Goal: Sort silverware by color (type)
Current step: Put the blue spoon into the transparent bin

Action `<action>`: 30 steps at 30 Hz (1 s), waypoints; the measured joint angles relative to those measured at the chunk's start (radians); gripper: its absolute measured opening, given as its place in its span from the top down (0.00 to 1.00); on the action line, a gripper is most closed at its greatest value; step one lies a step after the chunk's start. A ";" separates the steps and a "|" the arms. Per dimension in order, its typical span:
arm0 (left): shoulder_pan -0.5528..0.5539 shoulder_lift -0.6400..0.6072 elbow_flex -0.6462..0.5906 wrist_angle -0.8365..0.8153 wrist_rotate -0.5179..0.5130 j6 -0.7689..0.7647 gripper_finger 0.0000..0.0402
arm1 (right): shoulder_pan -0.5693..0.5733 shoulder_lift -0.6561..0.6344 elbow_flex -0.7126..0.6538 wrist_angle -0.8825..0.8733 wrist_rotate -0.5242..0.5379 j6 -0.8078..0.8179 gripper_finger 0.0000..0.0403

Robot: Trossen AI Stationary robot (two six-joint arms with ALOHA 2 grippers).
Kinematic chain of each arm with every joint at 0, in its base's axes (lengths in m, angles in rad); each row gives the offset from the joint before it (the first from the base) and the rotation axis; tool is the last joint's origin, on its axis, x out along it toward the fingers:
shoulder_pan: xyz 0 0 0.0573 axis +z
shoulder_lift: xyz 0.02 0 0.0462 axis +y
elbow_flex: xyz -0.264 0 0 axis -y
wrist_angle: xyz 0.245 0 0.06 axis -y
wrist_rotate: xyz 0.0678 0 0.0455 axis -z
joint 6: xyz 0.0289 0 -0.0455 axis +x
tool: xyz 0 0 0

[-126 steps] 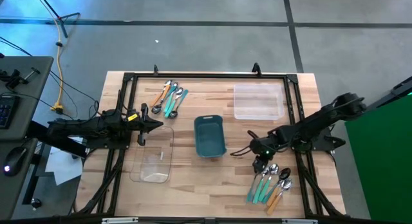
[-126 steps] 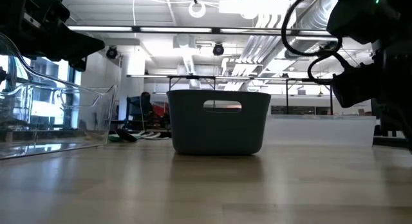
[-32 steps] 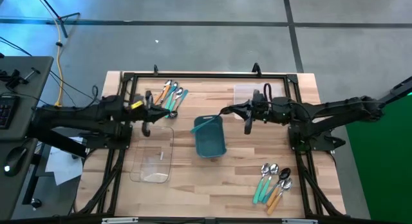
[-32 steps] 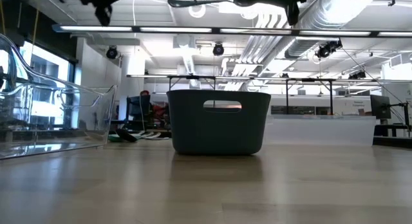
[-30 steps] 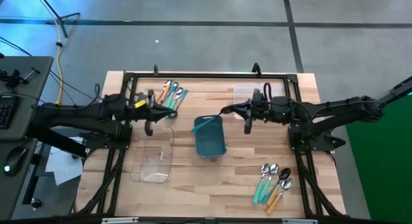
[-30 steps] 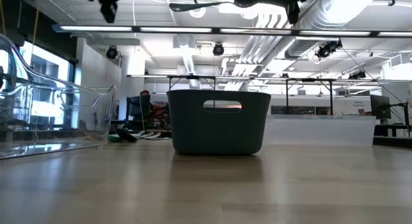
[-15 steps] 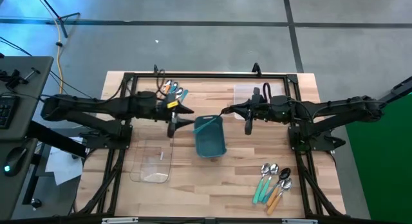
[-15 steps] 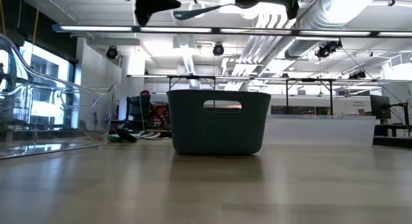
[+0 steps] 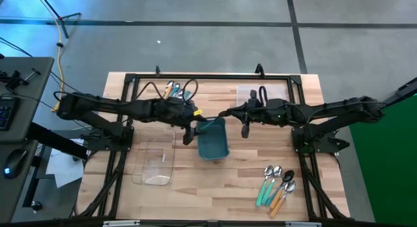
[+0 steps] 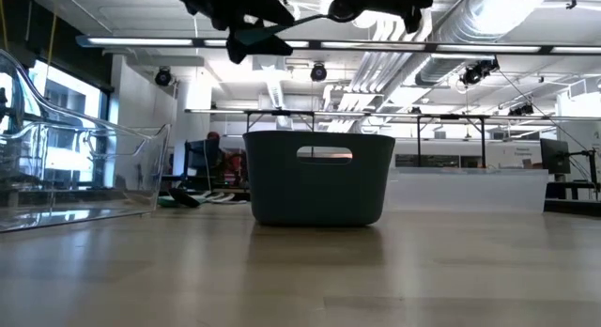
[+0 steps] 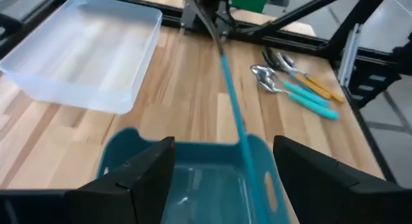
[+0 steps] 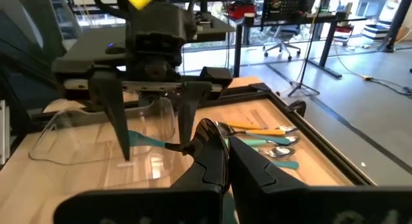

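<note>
Your teal spoon point(image 11: 233, 114) hangs at frame centre over the teal bin point(image 9: 212, 139), pinched by the right gripper point(image 9: 225, 113); the left gripper point(image 9: 193, 120) waits spread beside it. Silverware piles upper left point(image 9: 174, 90) and lower right point(image 9: 276, 184) remain unsorted.

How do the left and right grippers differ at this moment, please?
The right gripper is shut on the teal spoon at its bowl end; the left gripper is open, its fingers either side of the handle. The right one holds the spoon's weight; the left holds nothing. Both hang above the teal bin, facing each other.
</note>
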 joint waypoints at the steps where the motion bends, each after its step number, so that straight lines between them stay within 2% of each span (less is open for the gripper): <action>1: 0.000 0.002 0.000 -0.007 -0.010 0.000 0.37 | 0.000 0.000 0.000 -0.003 -0.001 0.000 1.00; 4: 0.003 0.001 0.000 -0.018 -0.035 0.010 0.39 | 0.000 -0.001 0.000 -0.003 -0.001 -0.019 1.00; 7: 0.007 -0.001 0.000 -0.022 -0.036 0.018 0.49 | 0.000 -0.001 0.000 -0.005 0.001 -0.026 1.00; 10: 0.007 -0.002 0.000 -0.015 -0.035 0.019 0.65 | 0.000 -0.001 0.000 -0.004 0.006 -0.027 1.00; 14: 0.007 0.000 0.000 -0.015 0.012 0.018 0.92 | 0.000 -0.001 0.000 -0.003 0.007 -0.031 1.00; 15: 0.007 0.000 0.000 -0.017 0.016 0.013 0.96 | 0.000 -0.001 0.000 -0.003 0.003 -0.033 1.00; 24: 0.025 -0.005 0.000 -0.038 0.010 0.019 0.99 | 0.000 -0.001 0.003 -0.001 -0.003 0.005 0.97; 26: 0.035 -0.017 0.000 -0.067 0.011 0.030 0.99 | -0.002 -0.001 0.018 -0.026 -0.004 0.059 0.92; 30: 0.062 -0.053 -0.001 -0.121 0.014 0.039 0.99 | -0.007 -0.005 0.064 -0.133 0.008 0.100 0.76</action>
